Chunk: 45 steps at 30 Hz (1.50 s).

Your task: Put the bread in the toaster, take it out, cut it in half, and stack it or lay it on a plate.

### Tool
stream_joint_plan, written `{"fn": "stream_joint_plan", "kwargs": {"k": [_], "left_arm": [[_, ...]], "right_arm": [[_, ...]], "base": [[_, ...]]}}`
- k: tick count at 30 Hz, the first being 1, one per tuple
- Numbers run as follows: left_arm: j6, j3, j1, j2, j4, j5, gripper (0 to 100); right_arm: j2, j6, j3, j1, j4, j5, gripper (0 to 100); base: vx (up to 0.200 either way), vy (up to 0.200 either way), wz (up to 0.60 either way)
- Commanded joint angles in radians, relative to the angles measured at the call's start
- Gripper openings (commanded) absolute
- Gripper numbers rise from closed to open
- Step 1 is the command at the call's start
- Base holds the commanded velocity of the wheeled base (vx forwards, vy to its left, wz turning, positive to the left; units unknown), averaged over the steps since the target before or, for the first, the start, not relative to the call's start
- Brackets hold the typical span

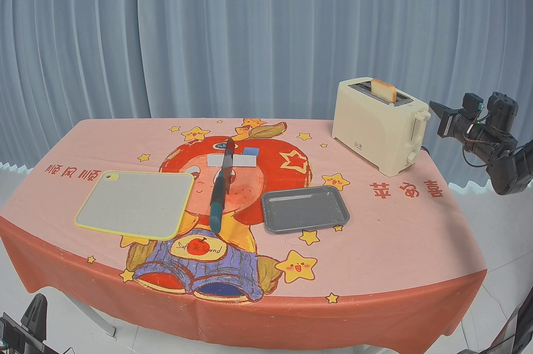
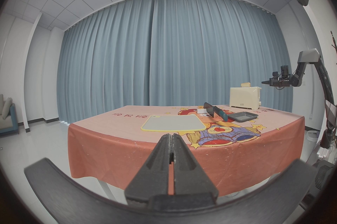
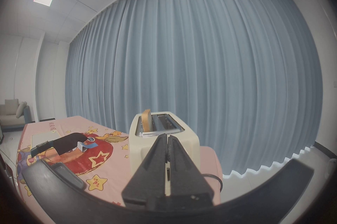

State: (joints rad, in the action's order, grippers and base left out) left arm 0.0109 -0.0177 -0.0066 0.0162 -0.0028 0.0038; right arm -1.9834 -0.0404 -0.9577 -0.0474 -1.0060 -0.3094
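Observation:
A cream toaster (image 1: pixel 381 125) stands at the table's back right, with a slice of bread (image 1: pixel 383 90) sticking up out of one slot; the same bread (image 3: pixel 146 120) and toaster (image 3: pixel 162 142) appear in the right wrist view. My right gripper (image 1: pixel 436 109) hangs shut just right of the toaster, level with its top, holding nothing. A knife (image 1: pixel 220 186) with a teal handle rests on a small white stand mid-table. A grey plate (image 1: pixel 305 208) lies right of it, a cutting board (image 1: pixel 135 203) left. My left gripper (image 2: pixel 171 151) is shut and empty, low off the table's front left corner.
The pink printed tablecloth (image 1: pixel 388 244) covers the table, with bare room along the front and right of the plate. A blue curtain (image 1: pixel 266 22) hangs close behind. The toaster's cable (image 3: pixel 215 179) drops off the table's right edge.

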Motion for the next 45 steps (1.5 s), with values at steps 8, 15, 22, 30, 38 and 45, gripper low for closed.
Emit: {"fn": "stream_joint_plan", "kwargs": {"k": [8, 15, 22, 30, 38, 45], "left_arm": [[0.0, 0.018, 0.0, -0.001, 0.0, 0.001, 0], [0.0, 0.018, -0.001, -0.001, 0.0, 0.001, 0], [0.0, 0.018, 0.0, -0.001, 0.001, 0.001, 0], [0.0, 0.018, -0.001, -0.001, 0.0, 0.001, 0], [0.0, 0.018, 0.0, -0.001, 0.0, 0.001, 0], [0.0, 0.018, 0.0, -0.001, 0.0, 0.001, 0]], "right_arm": [[-0.095, -0.003, -0.05, 0.006, -0.008, 0.006, 0], [-0.098, 0.001, -0.036, 0.011, 0.003, 0.007, 0], [-0.106, 0.004, -0.032, 0.009, 0.006, 0.007, 0], [-0.137, 0.008, -0.033, 0.003, 0.007, 0.006, 0], [-0.146, 0.01, -0.035, 0.001, 0.043, 0.006, 0], [-0.161, 0.014, -0.033, 0.001, 0.047, 0.006, 0]], "base": [[0.0, 0.0, 0.0], [0.0, 0.0, 0.0], [0.0, 0.0, 0.0], [0.0, 0.0, 0.0], [0.0, 0.0, 0.0], [0.0, 0.0, 0.0]]}}
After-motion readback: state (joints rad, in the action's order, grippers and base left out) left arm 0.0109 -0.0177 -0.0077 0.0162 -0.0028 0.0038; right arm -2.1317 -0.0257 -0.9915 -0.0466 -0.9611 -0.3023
